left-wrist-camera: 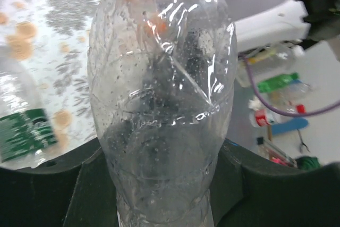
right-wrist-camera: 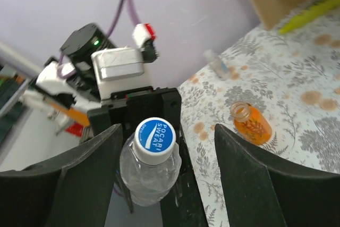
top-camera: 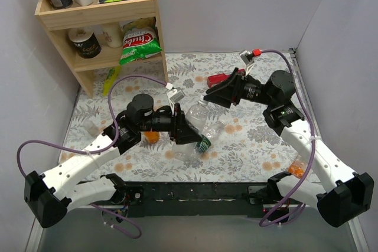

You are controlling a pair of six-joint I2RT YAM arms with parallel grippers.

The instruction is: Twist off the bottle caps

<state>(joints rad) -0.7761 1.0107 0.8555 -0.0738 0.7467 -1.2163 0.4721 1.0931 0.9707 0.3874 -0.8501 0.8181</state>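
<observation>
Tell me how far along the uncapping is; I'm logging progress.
Done: the short orange bottle shows an open neck with no cap.
In hand: the left gripper clamps the clear bottle. Its blue-and-white cap is on, and the right gripper is open around it.
Left: that cap, plus the green-labelled bottle lying nearby, whose cap is not visible here.

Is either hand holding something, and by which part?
The left hand grips the clear bottle by its lower body; the right hand is open around the cap, holding nothing.

The blue-and-white bottle cap [right-wrist-camera: 155, 134] reads "POCARI SWEAT"; the snack bag [top-camera: 139, 42] perhaps says "Chubs".
</observation>
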